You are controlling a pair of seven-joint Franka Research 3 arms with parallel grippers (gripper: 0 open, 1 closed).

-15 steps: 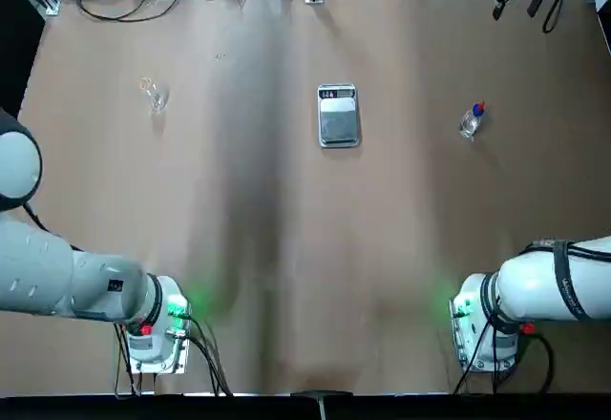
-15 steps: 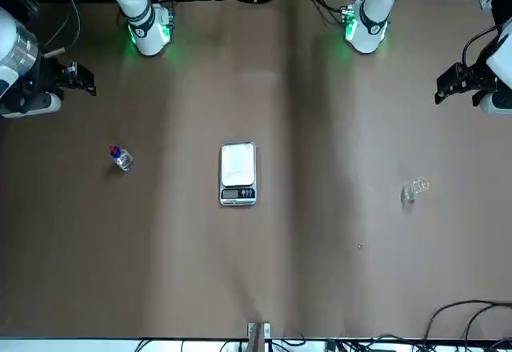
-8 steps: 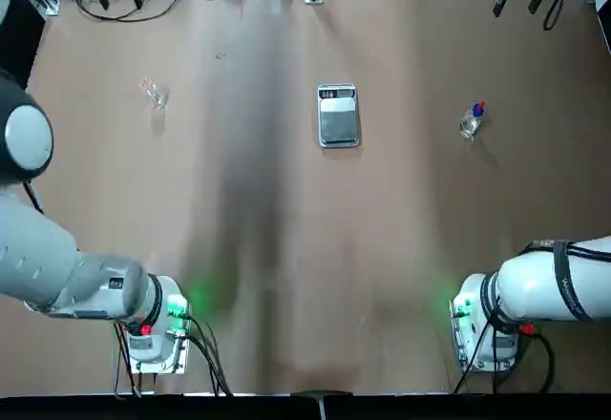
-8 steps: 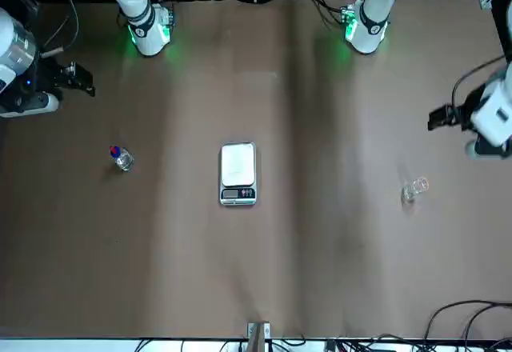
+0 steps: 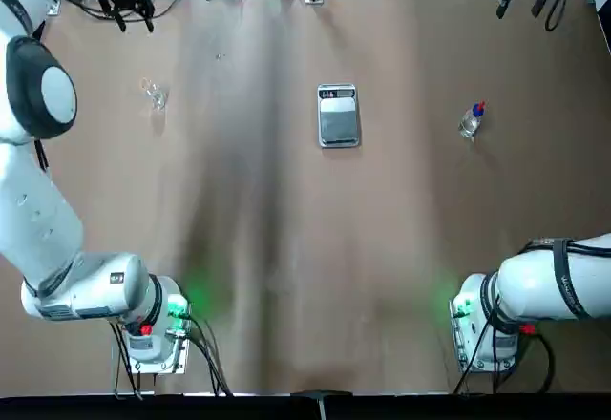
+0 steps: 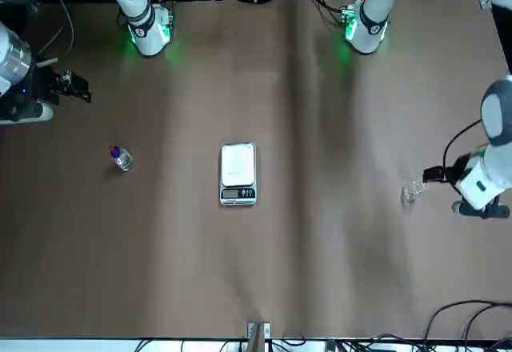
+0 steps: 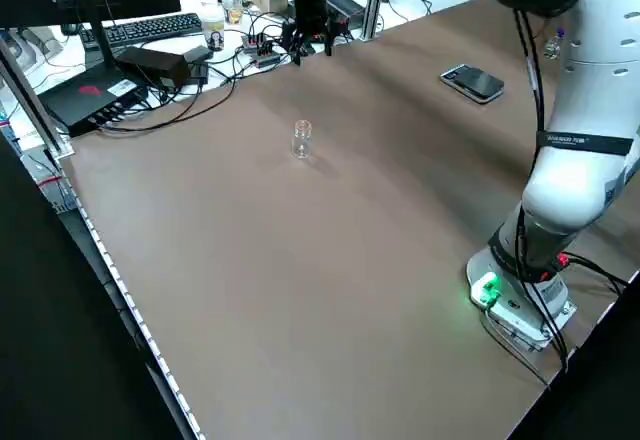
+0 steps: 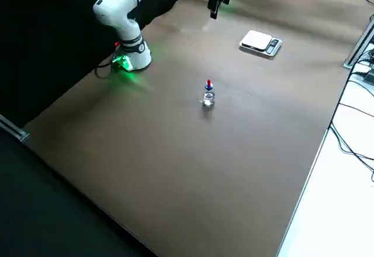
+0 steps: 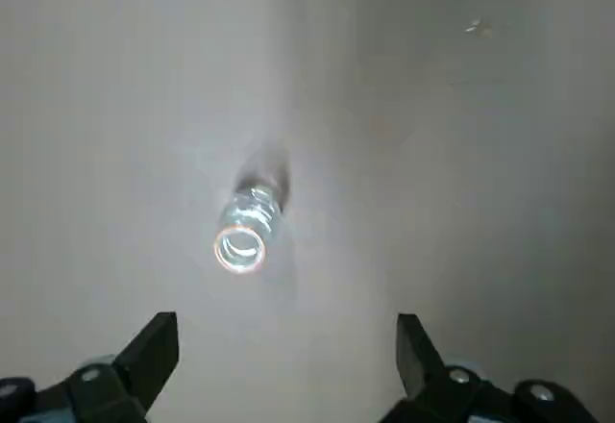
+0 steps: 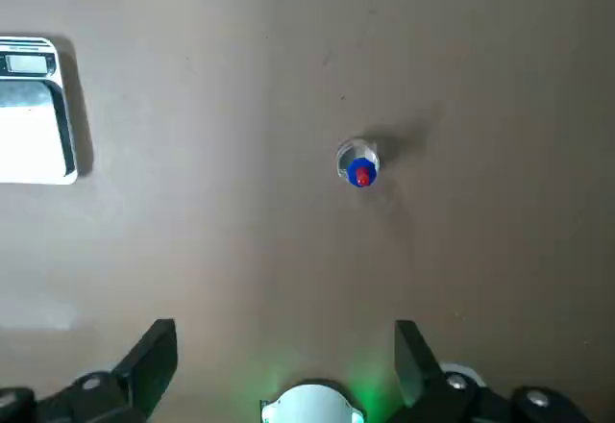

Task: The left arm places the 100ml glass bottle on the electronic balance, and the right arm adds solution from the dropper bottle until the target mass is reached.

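Standing upright on the desk (image 5: 286, 248), on our left side, is a small clear glass bottle (image 9: 248, 231), its mouth uncovered and no liquid that we can make out inside. Our left hand (image 9: 288, 346) is open above the desk near it, not touching it. On our right side stands a clear dropper bottle (image 8: 208, 97) with a blue collar and red bulb; we cannot tell how full it is. Our right hand (image 10: 286, 351) hovers open, apart from it. Between the bottles lies the silver scale (image 5: 338, 116), its pan bare.
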